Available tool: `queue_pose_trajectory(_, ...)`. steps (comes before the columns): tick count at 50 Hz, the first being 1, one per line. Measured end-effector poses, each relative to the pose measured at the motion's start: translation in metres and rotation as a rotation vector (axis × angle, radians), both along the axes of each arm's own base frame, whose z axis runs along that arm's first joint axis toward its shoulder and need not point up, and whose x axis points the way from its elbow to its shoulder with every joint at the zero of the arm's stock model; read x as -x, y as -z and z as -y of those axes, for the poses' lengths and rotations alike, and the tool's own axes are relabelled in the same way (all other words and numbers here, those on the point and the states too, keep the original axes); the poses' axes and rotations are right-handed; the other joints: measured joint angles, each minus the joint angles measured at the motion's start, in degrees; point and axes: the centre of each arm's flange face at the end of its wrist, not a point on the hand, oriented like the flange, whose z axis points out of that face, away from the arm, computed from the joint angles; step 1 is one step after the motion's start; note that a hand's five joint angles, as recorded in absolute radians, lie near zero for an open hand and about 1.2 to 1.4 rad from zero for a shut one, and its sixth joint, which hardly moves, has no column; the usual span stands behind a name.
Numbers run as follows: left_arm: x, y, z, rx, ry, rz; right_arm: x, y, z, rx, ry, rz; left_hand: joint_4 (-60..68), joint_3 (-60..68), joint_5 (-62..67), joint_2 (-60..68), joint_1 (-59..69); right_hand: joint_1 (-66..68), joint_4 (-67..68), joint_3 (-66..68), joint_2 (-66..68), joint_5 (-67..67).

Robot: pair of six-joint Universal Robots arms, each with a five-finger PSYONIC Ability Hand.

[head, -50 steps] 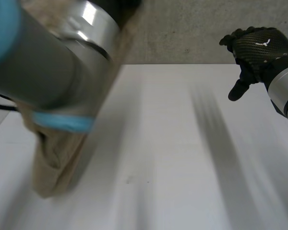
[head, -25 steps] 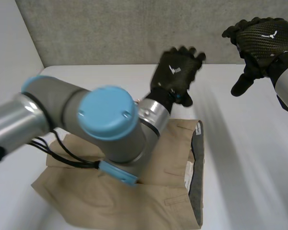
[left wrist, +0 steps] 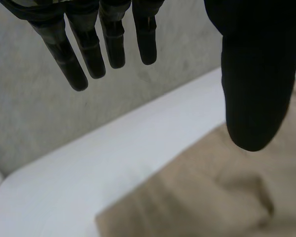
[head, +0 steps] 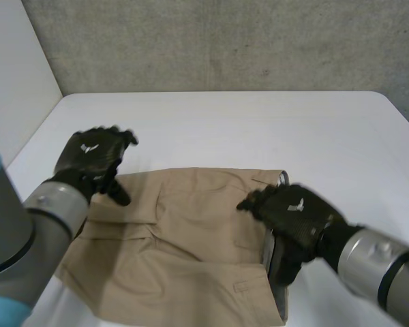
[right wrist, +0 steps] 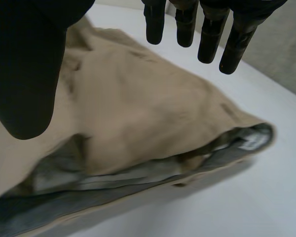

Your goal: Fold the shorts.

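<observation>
Nearest us, the right hand (head: 293, 214) hovered open, fingers straight and thumb apart, just above the waistband (right wrist: 138, 173) end of the shorts (head: 184, 238), which lay spread flat on the white table (head: 259, 122). Farther off, the left hand (head: 88, 158) hung equally open above the leg-hem corner (left wrist: 113, 219), holding nothing. We judged the spreading done and the fold not yet begun, so next each hand must descend and pinch its edge. Half a second before, the left arm had reached across the cloth and the right hand was raised high at the far right.
</observation>
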Motion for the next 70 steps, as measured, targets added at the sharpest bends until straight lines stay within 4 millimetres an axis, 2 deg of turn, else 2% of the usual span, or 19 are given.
queue_pose_trajectory(7, -0.031, 0.011, -0.023, -0.108, -0.063, 0.055, -0.005, 0.027, -0.031, -0.009, -0.079, -0.012, 2.2, 1.9, 2.8, 2.0, 1.1, 0.0, 0.0, 0.1, 0.1, 0.0)
queue_pose_trajectory(15, -0.048, 0.022, -0.048, -0.196, -0.07, 0.138, -0.009, 0.05, -0.036, -0.083, -0.069, -0.054, 2.2, 1.9, 2.8, 2.0, 1.1, 5.2, 2.8, 4.9, 4.2, 2.7)
queue_pose_trajectory(18, -0.052, 0.026, -0.054, -0.215, -0.056, 0.185, -0.012, 0.056, -0.035, -0.102, -0.055, -0.062, 2.2, 1.9, 2.8, 2.0, 1.1, 10.4, 8.5, 10.4, 10.0, 7.5)
queue_pose_trajectory(20, -0.056, 0.032, -0.062, -0.238, -0.027, 0.265, -0.015, 0.061, -0.033, -0.109, -0.031, -0.066, 2.2, 1.9, 2.8, 2.0, 1.1, 22.2, 23.9, 25.8, 26.2, 22.4)
queue_pose_trajectory(23, -0.058, 0.036, -0.066, -0.249, -0.011, 0.309, -0.016, 0.062, -0.032, -0.101, -0.02, -0.062, 2.2, 1.9, 2.8, 2.0, 1.1, 22.2, 23.9, 25.8, 26.2, 22.4)
queue_pose_trajectory(24, -0.059, 0.038, -0.068, -0.254, -0.004, 0.329, -0.017, 0.063, -0.03, -0.089, -0.008, -0.058, 2.2, 1.9, 2.8, 2.0, 1.1, 38.1, 47.0, 49.3, 49.4, 44.2)
queue_pose_trajectory(25, -0.059, 0.039, -0.069, -0.258, 0.003, 0.345, -0.018, 0.062, -0.028, -0.078, -0.001, -0.052, 2.2, 1.9, 2.8, 2.0, 1.1, 38.1, 47.0, 49.3, 49.4, 44.2)
queue_pose_trajectory(26, -0.06, 0.04, -0.07, -0.261, 0.007, 0.355, -0.018, 0.062, -0.026, -0.065, 0.008, -0.046, 2.2, 1.9, 2.8, 2.0, 1.1, 43.5, 53.5, 54.3, 54.8, 50.3)
queue_pose_trajectory(30, -0.061, 0.044, -0.072, -0.27, 0.018, 0.375, -0.019, 0.057, -0.016, -0.008, 0.052, -0.024, 2.2, 1.9, 2.8, 2.0, 1.1, 44.1, 54.6, 54.9, 55.0, 51.0)
queue_pose_trajectory(36, -0.061, 0.046, -0.069, -0.272, 0.016, 0.371, -0.018, 0.054, -0.009, 0.031, 0.091, -0.016, 2.2, 1.9, 2.8, 2.0, 1.1, 44.3, 54.6, 54.9, 55.0, 51.0)
queue_pose_trajectory(41, -0.063, 0.051, -0.058, -0.271, -0.005, 0.361, -0.016, 0.053, -0.006, 0.045, 0.12, -0.024, 2.2, 1.9, 2.8, 2.0, 1.1, 44.3, 54.6, 54.9, 55.0, 51.0)
queue_pose_trajectory(52, -0.062, 0.071, -0.048, -0.336, 0.001, 0.393, -0.013, 0.05, -0.002, 0.072, 0.155, -0.039, 4.3, 3.9, 4.7, 3.9, 3.4, 44.3, 54.6, 54.9, 55.0, 51.0)
queue_pose_trajectory(54, -0.062, 0.074, -0.049, -0.348, 0.007, 0.398, -0.013, 0.048, 0.0, 0.087, 0.167, -0.04, 8.7, 8.2, 8.9, 8.5, 8.5, 44.3, 54.6, 54.9, 55.0, 51.0)
queue_pose_trajectory(57, -0.06, 0.076, -0.048, -0.354, 0.013, 0.401, -0.014, 0.046, 0.003, 0.098, 0.173, -0.039, 23.3, 23.5, 23.1, 23.6, 23.6, 44.3, 54.6, 54.9, 55.0, 51.0)
queue_pose_trajectory(58, -0.06, 0.076, -0.048, -0.351, 0.013, 0.401, -0.014, 0.046, 0.004, 0.102, 0.175, -0.039, 32.2, 31.7, 32.0, 31.9, 31.7, 44.3, 54.6, 54.9, 55.0, 51.0)
queue_pose_trajectory(60, -0.059, 0.075, -0.047, -0.345, 0.014, 0.399, -0.015, 0.045, 0.006, 0.109, 0.177, -0.039, 35.4, 34.9, 35.2, 35.1, 34.1, 44.3, 54.6, 54.9, 55.0, 51.0)
queue_pose_trajectory(61, -0.057, 0.073, -0.042, -0.319, 0.012, 0.391, -0.016, 0.043, 0.009, 0.121, 0.175, -0.042, 43.6, 43.0, 43.3, 43.7, 42.0, 44.9, 54.6, 54.9, 55.0, 51.0)
queue_pose_trajectory(65, -0.051, 0.061, -0.028, -0.231, 0.009, 0.363, -0.02, 0.037, 0.016, 0.17, 0.159, -0.058, 47.5, 46.9, 46.0, 47.4, 43.5, 44.9, 54.6, 54.9, 55.0, 51.0)
queue_pose_trajectory(70, -0.032, 0.018, 0.01, 0.001, 0.018, 0.285, -0.035, 0.005, 0.042, 0.352, 0.143, -0.054, 47.6, 47.1, 46.0, 47.6, 43.5, 44.9, 54.6, 54.9, 55.0, 51.0)
